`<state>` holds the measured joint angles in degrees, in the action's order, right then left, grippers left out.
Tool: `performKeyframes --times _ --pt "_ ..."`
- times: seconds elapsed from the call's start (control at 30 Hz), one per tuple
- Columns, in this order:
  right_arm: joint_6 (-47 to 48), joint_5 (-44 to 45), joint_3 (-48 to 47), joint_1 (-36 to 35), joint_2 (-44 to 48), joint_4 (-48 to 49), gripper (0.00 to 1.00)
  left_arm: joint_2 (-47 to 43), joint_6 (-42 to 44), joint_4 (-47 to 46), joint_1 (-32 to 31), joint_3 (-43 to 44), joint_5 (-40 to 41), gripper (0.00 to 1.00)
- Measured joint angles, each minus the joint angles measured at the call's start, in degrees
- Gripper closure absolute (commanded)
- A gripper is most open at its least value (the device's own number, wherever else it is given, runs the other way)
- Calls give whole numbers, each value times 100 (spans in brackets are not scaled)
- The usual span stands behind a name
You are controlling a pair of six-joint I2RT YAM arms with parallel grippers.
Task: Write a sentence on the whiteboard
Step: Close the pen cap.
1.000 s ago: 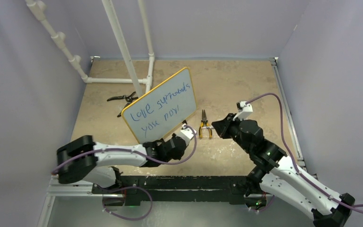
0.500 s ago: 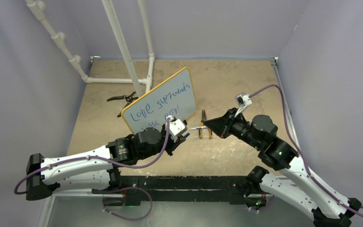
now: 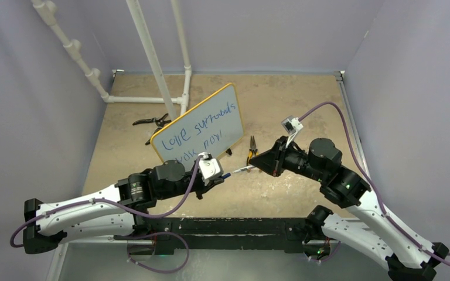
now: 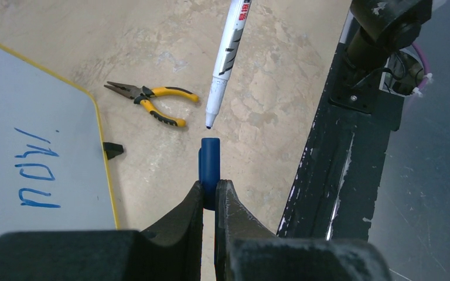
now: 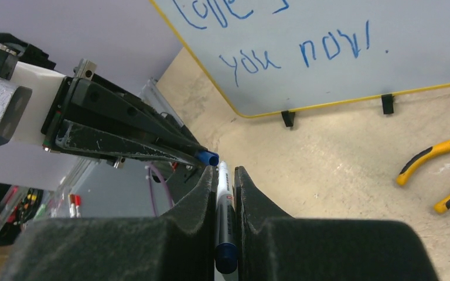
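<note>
The whiteboard [image 3: 202,130] stands tilted on small black feet with a yellow frame; it also shows in the left wrist view [image 4: 29,152] and the right wrist view [image 5: 351,52]. The sentence [image 3: 196,132] in blue reads roughly "love surrounds you now" [image 5: 296,50]. My left gripper [image 3: 220,174] [image 4: 210,193] is shut on a blue marker cap [image 4: 210,161]. My right gripper [image 3: 256,164] [image 5: 225,175] is shut on a white marker [image 5: 222,199], uncapped, its tip [image 4: 209,124] a short gap from the cap's open end. The marker body shows in the left wrist view [image 4: 228,52].
Yellow-handled pliers [image 3: 252,153] [image 4: 152,102] lie on the tan table right of the board. Black pliers [image 3: 152,122] lie behind the board's left side. White pipes [image 3: 152,64] stand at the back. The black base rail [image 3: 228,225] runs along the near edge.
The left arm has raised its gripper with the cap, in front of the board. The right gripper has moved left with the marker, so tip and cap now nearly meet.
</note>
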<state>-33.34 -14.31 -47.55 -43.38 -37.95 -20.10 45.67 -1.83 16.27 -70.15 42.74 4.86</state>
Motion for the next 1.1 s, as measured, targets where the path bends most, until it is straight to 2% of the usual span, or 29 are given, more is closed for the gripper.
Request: performKeyframes --times 1.1 --pt "-4 -579 2 0 -105 125 100 -114 212 68 0 -76 -380 100"
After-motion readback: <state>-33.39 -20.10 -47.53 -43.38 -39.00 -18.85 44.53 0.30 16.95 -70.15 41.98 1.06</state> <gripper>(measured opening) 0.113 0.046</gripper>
